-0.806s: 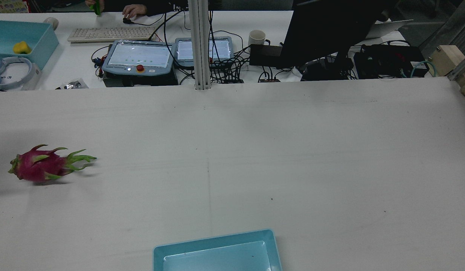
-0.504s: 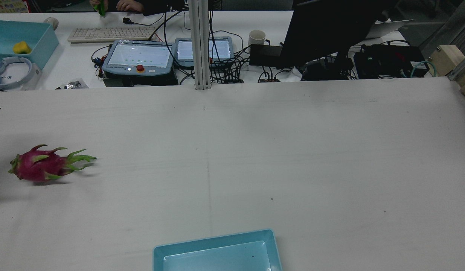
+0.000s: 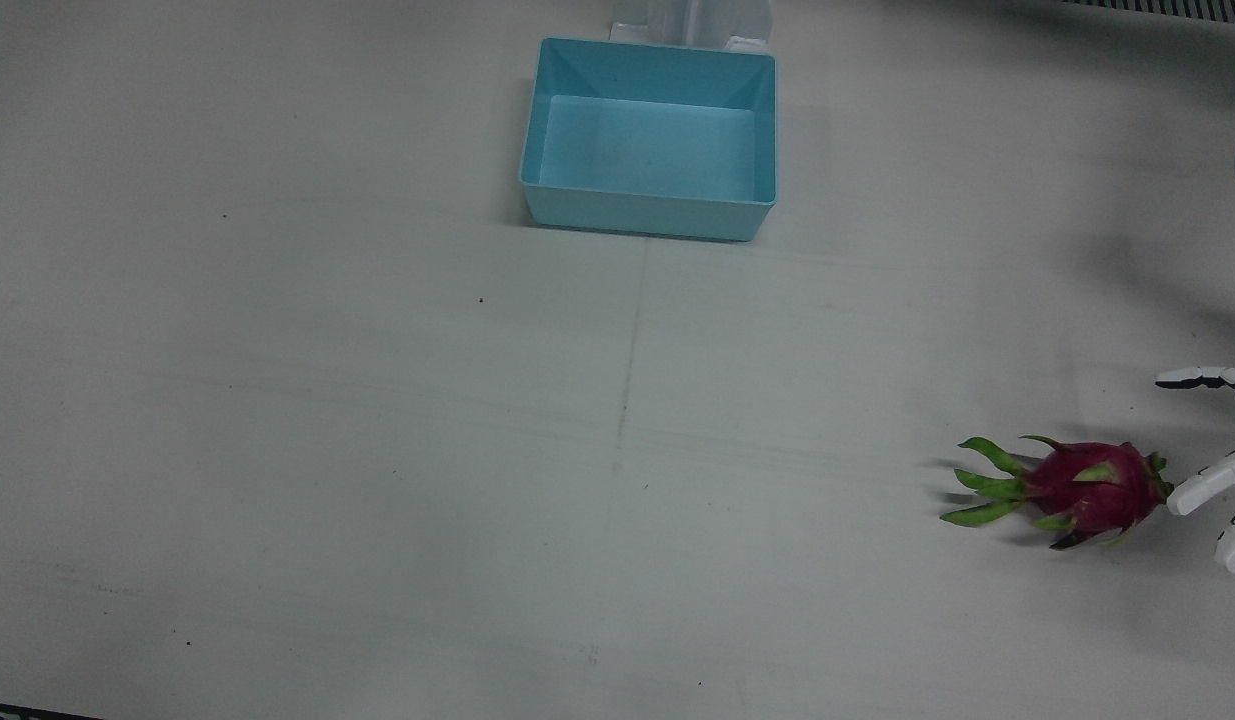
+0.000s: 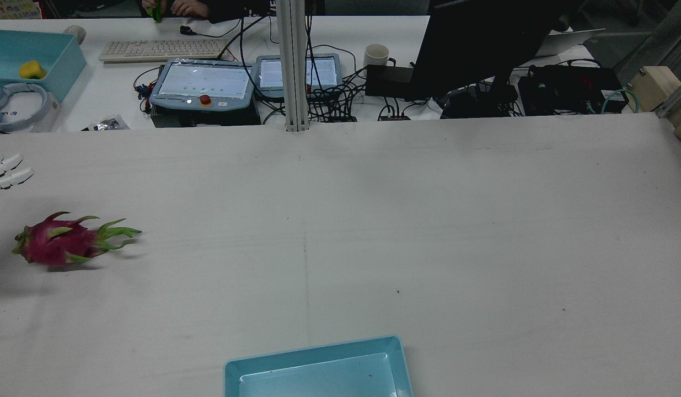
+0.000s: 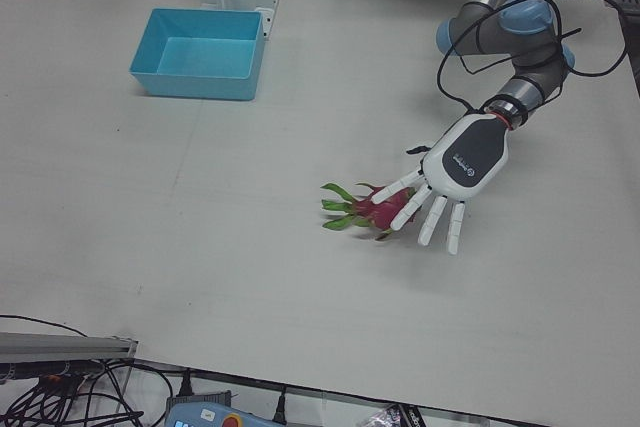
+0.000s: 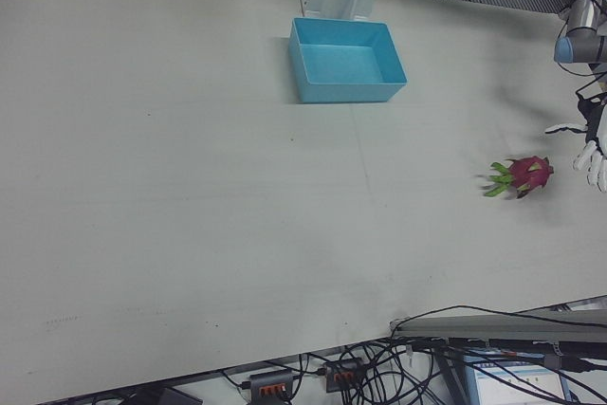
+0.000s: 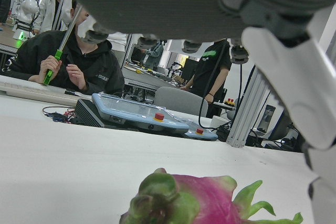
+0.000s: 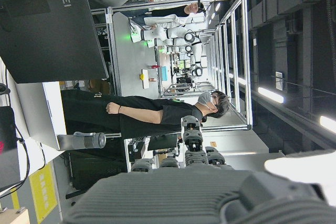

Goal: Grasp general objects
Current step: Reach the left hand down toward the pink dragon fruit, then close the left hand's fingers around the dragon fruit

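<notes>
Currently a pink, green-leafed dragon fruit (image 5: pixel 378 211) lies on the table (image 5: pixel 200 247); the left hand (image 5: pixel 452 169) hovers open beside it, fingers spread.

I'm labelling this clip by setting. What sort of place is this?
Most likely a robotics lab. A teleoperated arm's left hand reaches for a dragon fruit, teach pendants sit on the operators' desk, and robot arms stand in the background.
</notes>
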Controlling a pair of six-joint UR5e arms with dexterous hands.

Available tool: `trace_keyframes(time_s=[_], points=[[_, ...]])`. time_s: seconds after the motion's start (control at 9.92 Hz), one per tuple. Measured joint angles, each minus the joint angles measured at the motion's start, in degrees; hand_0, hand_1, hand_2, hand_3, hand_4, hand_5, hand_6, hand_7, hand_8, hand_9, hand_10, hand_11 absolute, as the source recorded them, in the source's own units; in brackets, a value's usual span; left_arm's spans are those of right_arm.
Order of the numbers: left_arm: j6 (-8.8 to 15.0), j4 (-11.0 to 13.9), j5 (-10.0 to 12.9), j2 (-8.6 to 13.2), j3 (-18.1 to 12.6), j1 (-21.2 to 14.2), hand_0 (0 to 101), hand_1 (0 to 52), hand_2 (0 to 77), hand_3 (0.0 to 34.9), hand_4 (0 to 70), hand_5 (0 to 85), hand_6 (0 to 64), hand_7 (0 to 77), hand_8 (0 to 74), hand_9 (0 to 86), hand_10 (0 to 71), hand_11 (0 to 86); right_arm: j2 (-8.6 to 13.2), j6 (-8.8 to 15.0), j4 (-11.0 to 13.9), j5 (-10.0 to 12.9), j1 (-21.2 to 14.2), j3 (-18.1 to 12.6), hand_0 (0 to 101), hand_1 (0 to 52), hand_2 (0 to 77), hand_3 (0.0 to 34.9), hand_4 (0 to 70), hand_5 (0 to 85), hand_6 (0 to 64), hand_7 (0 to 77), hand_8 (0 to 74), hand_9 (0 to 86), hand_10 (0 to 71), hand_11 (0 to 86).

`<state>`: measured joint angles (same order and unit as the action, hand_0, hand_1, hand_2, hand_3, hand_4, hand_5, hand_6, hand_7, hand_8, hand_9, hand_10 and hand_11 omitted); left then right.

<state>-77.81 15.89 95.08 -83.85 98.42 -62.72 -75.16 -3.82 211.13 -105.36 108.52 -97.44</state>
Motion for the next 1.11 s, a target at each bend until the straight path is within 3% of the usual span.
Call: trace_keyframes(time_s=[0.1, 0.2, 0.3, 0.5, 0.71, 1.11], points=[[-1.68, -0.23, -0.33, -0.23, -0.17, 1.19, 64, 0.0, 22.4, 30.1, 0.0, 2.2, 0.5, 3.3, 1.6, 1.1, 1.1, 1.1, 0.0, 0.0, 0.0, 0.0, 0.0, 0.0, 0, 5.4, 1.6, 0.0, 0.0, 0.5, 0.0, 0.0, 0.0, 0.5, 0.0, 0.5], [-3.15, -0.56, -1.68, -0.4, -0.45, 3.04, 69, 0.0, 27.3, 30.1, 0.0, 2.2, 0.5, 2.7, 1.6, 1.1, 1.1, 1.1, 0.0, 0.0, 0.0, 0.0, 0.0, 0.0, 0, 5.4, 1.6, 0.0, 0.0, 0.5, 0.0, 0.0, 0.0, 0.5, 0.0, 0.5], [-4.06, -1.11, -3.54, -0.86, -0.72, 5.17, 74, 0.0, 32.2, 30.4, 0.0, 2.2, 0.5, 2.7, 1.1, 1.1, 1.1, 1.1, 0.0, 0.0, 0.0, 0.0, 0.0, 0.0, 0, 5.4, 1.6, 0.0, 0.0, 0.5, 0.0, 0.0, 0.0, 0.5, 0.0, 0.5], [-4.75, -2.44, -5.7, -3.16, -2.24, 7.78, 74, 0.0, 32.7, 29.4, 0.0, 2.2, 0.5, 2.7, 1.6, 1.1, 1.1, 1.1, 0.0, 0.0, 0.0, 0.0, 0.0, 0.0, 0, 5.4, 1.6, 0.0, 0.0, 0.5, 0.0, 0.0, 0.0, 0.5, 0.0, 0.5], [-5.54, -2.92, -6.23, -5.66, -4.92, 8.51, 73, 0.0, 33.8, 24.9, 0.0, 2.2, 0.5, 2.7, 1.1, 1.1, 1.1, 1.1, 0.0, 0.0, 0.0, 0.0, 0.0, 0.0, 0, 5.4, 1.6, 0.0, 0.0, 0.5, 0.0, 0.0, 0.0, 0.5, 0.0, 0.5], [-7.16, -2.61, -6.37, -7.75, -8.98, 8.66, 66, 0.0, 35.5, 23.3, 0.0, 2.2, 0.5, 2.7, 1.1, 1.1, 1.1, 1.1, 0.0, 0.0, 0.0, 0.0, 0.0, 0.0, 0, 5.4, 1.6, 0.0, 0.0, 0.5, 0.0, 0.0, 0.0, 0.5, 0.0, 0.5]])
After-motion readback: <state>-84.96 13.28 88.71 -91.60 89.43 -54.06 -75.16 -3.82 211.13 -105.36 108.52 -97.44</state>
